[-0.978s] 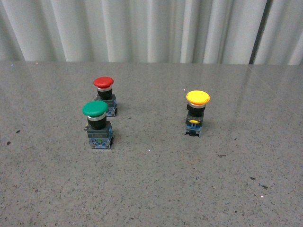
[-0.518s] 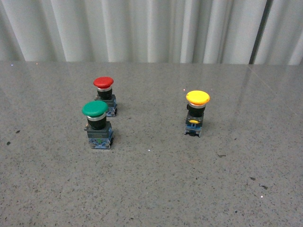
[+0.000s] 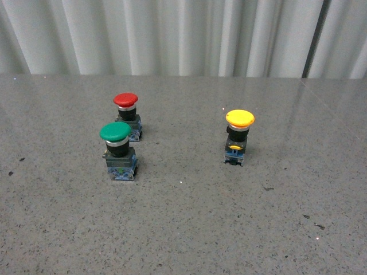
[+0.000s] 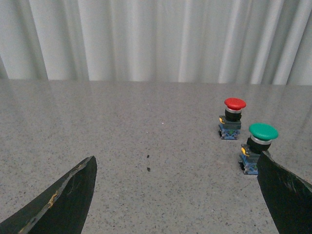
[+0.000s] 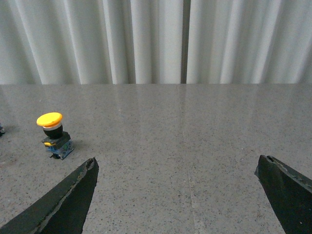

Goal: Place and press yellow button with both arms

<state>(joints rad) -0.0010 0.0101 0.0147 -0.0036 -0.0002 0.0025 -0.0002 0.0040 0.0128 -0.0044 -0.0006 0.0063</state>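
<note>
The yellow button [image 3: 239, 135] stands upright on the grey table, right of centre in the front view. It also shows in the right wrist view [image 5: 53, 135], well ahead of the right gripper and off to one side. My right gripper [image 5: 178, 168] is open and empty, with bare table between its fingers. My left gripper [image 4: 178, 168] is open and empty too, and the yellow button is out of its view. Neither arm shows in the front view.
A green-capped button [image 3: 118, 150] and a red-capped button [image 3: 127, 116] stand close together left of centre. Both show in the left wrist view, green [image 4: 258, 146] by one finger, red [image 4: 232, 118] behind it. A white curtain [image 3: 183, 34] backs the table.
</note>
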